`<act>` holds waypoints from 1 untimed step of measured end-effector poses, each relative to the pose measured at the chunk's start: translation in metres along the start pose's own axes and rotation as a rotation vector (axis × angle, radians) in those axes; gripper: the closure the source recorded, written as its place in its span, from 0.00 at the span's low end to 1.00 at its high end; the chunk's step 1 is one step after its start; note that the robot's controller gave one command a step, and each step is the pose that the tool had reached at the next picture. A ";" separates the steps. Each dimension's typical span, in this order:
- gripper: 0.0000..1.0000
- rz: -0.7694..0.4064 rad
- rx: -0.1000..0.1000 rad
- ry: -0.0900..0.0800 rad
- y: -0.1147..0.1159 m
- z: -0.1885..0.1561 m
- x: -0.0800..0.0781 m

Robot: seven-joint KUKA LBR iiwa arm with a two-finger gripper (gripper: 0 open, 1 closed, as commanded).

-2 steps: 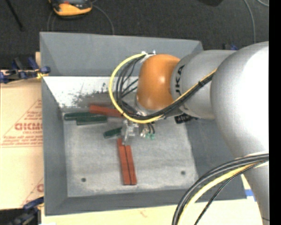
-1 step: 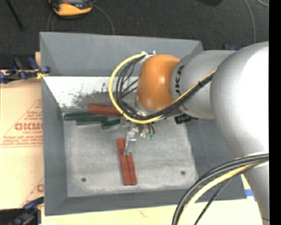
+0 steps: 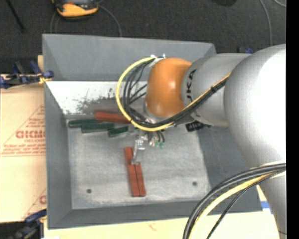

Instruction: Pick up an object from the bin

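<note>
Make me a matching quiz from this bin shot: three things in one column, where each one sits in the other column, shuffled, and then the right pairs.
Things
1. gripper
2. dark green long tool
3. red-brown long piece

Places
A. middle of the bin floor, running toward the view's bottom edge
B. above the upper end of the red-brown long piece
C. left part of the floor, close to the far wall

Pairs: 1-B, 2-C, 3-A
</note>
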State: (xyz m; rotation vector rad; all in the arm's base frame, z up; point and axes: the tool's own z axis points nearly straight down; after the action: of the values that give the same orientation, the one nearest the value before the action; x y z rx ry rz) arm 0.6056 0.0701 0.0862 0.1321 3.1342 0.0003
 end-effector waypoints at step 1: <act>0.00 0.044 -0.001 0.000 0.003 0.004 -0.008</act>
State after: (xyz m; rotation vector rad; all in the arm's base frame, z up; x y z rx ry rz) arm 0.6137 0.0721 0.0819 0.2006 3.1308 0.0018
